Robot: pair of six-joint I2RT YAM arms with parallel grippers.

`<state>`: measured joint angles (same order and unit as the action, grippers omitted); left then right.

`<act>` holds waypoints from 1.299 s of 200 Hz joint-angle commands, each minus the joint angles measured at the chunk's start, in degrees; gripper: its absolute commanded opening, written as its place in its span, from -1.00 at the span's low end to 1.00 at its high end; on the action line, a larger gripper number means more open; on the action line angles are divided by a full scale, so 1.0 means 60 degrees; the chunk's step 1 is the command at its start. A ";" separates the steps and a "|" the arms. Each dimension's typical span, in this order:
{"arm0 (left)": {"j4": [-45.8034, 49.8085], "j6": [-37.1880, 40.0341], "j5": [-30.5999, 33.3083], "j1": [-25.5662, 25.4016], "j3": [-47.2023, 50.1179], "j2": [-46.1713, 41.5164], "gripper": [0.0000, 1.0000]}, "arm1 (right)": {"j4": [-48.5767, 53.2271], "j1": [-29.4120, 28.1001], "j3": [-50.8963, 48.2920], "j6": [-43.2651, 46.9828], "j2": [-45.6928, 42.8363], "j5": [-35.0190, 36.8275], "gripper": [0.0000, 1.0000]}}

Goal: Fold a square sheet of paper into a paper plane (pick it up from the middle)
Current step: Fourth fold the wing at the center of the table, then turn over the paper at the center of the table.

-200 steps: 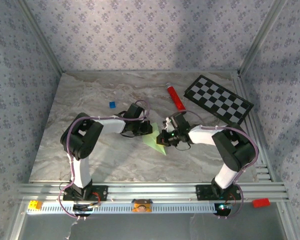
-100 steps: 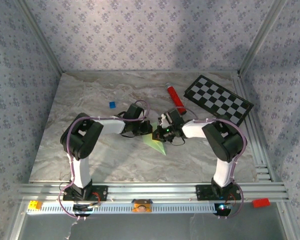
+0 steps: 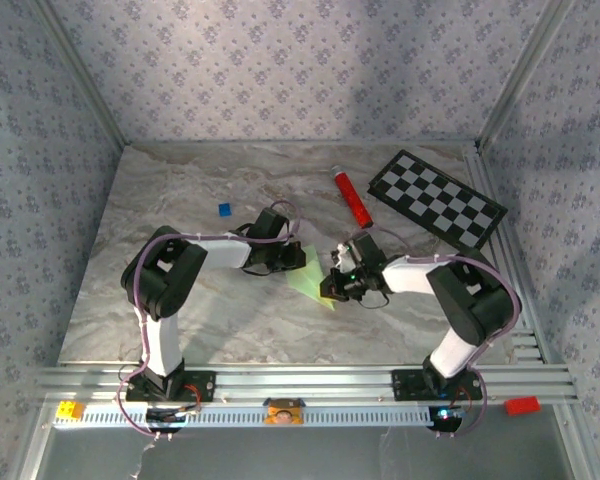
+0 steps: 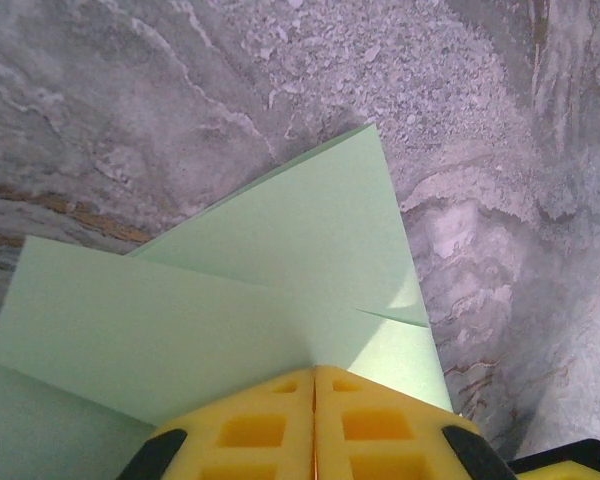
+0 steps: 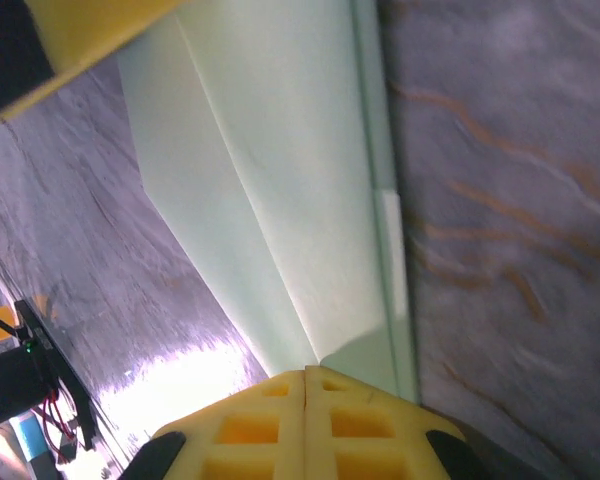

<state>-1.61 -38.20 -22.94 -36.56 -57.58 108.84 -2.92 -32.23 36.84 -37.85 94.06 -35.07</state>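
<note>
r pincer (image 3: pixel 335 285) shifted back toward near edge | l pincer (image 3: pixel 296 257) + r both clenched and pressing on folded green paper (image 3: pixel 308 278)

Both arms bent inward, left gripper (image 3: pixel 298 257) and right gripper (image 3: pixel 330 285) low, near each other, jaws fully closed.

The square sheet of paper (image 4: pixel 230 300) runs off the left edge and behind the fingers (image 4: pixel 270 395).

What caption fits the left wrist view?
Folded green paper pressed under the left gripper, marble table behind.
</note>
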 commanded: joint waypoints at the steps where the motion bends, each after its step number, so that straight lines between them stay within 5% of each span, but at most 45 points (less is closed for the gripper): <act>1: 0.0650 0.0024 0.0603 -0.0001 0.0295 0.0113 -0.86 | 0.0659 0.0104 -0.0628 0.0228 -0.0431 -0.0037 -0.94; 105: 0.0766 0.0006 0.0500 0.0003 0.0183 0.0082 -0.85 | 0.1042 0.0354 -0.1091 -0.0156 -0.2521 0.0414 -0.89; 201: 0.0864 -0.0036 0.0427 0.0000 0.0149 0.0010 -0.85 | 0.0410 0.0147 -0.1263 -0.0146 -0.1201 -0.0248 -0.88; 260: 0.1098 -0.0042 0.0469 0.0004 0.0081 -0.0004 -0.85 | 0.1429 0.0357 -0.1779 -0.0178 -0.2359 0.0314 -0.87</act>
<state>-1.32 -38.61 -23.09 -36.56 -57.60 108.77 -0.62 -30.72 27.16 -39.13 83.57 -35.33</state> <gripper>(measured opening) 0.076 0.062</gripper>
